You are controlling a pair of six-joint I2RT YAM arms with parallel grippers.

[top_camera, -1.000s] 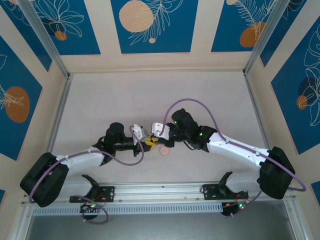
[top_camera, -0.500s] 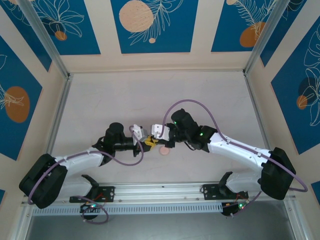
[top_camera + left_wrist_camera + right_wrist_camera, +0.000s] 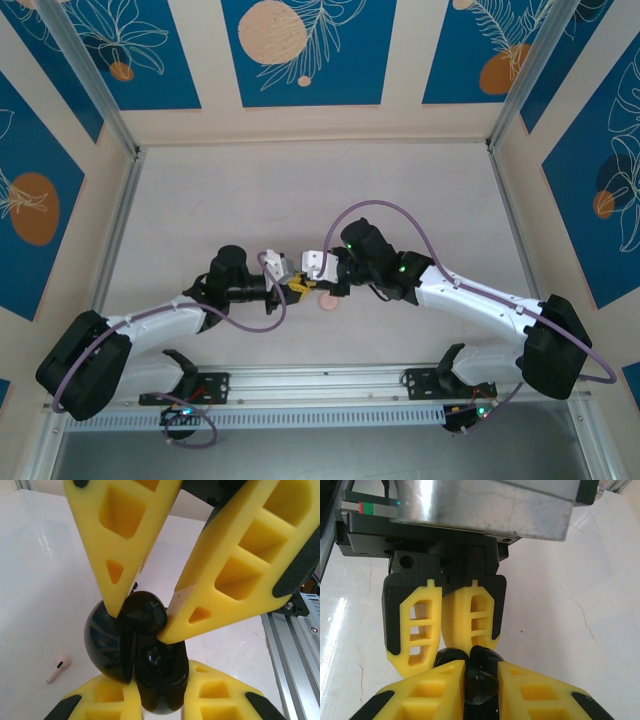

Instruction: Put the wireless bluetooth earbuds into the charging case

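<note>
Over the middle of the desk, a black case [image 3: 102, 647] is clamped in the left gripper [image 3: 159, 677]. A black bud [image 3: 145, 612] is pinched at the case's mouth by the right gripper [image 3: 142, 624]. A pink bud [image 3: 58, 666] is seen lying nearby.

No readable txt, labels, brands or nos. on anything.

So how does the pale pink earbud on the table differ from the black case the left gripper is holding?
Colour: the pale pink earbud is light pink, while the black case is glossy black.
Size: the earbud looks far smaller than the case.
Pose: the earbud lies loose on its side on the table, while the case is clamped in the left gripper.
Both have rounded shapes.
</note>
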